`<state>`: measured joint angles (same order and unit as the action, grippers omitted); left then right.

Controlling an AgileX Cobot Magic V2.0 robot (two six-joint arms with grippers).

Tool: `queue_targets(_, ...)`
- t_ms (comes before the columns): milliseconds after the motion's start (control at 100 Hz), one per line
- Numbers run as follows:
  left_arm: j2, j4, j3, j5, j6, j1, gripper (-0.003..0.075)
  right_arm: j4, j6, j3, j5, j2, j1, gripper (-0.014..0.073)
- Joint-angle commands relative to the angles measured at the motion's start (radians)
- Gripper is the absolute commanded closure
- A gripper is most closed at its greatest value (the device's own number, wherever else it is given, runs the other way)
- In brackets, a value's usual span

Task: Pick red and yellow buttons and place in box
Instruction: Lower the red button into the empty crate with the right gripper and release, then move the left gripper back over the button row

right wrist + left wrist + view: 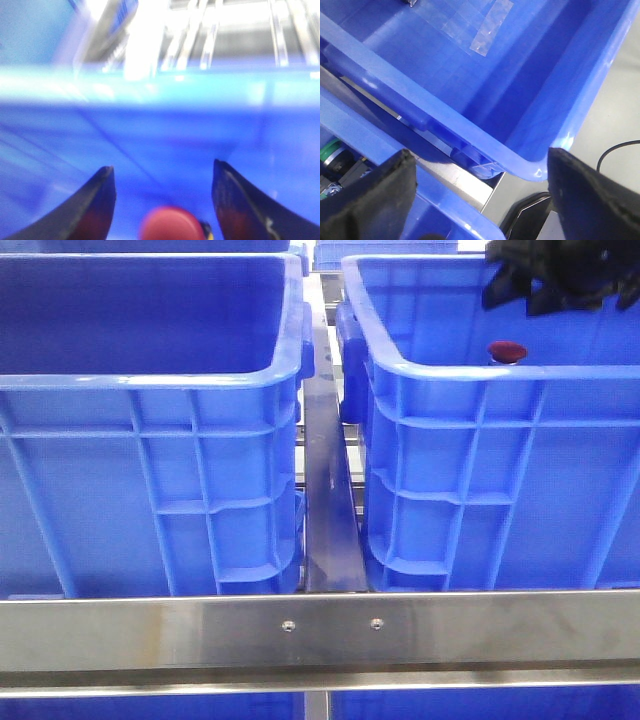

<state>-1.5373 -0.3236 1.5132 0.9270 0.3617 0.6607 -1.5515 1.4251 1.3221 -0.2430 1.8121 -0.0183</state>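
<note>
Standing side by side in the front view are two large bright blue plastic crates with ribbed grid walls and thick rolled rims: the left-hand crate [150, 440] and the right-hand crate [500, 470], kept apart by a narrow steel divider bar [330, 500] that runs back from a brushed steel cross rail [320, 635] along the near edge.

Just above the near rim of the right-hand crate shows the dark red domed cap of a small push button [507, 351]. The black right gripper [560, 275] hangs above that crate near its far side, apart from the cap in this view; how its jaws stand cannot be read from here. The right wrist view, which is blurred, answers that: the two dark fingers [100, 205] are spread apart with the red cap [172, 225] between them, touching neither, and a sliver of yellow [206, 230] shows just beside it. Whether that sliver is the yellow button cannot be told.

From the left wrist view, the left gripper [480, 195] has its jaws wide apart and holds nothing, poised over the rim of a blue crate whose floor carries a strip of clear tape [492, 27]. A green-capped button [331, 152] lies in the neighbouring crate, beside dark switch bodies.
</note>
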Motion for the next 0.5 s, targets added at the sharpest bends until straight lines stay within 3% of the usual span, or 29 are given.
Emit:
queue_targets(0,0.039,-0.026,0.038,-0.055,-0.001,0.003,0.0208,-0.007,0.010,0.013,-0.014,-0.100,0.005,0.0139)
queue_targets(490,0.039,-0.025,0.038,-0.053,-0.001,0.003,0.0208,-0.001,0.010,-0.309,-0.026,-0.466,0.005,0.0141)
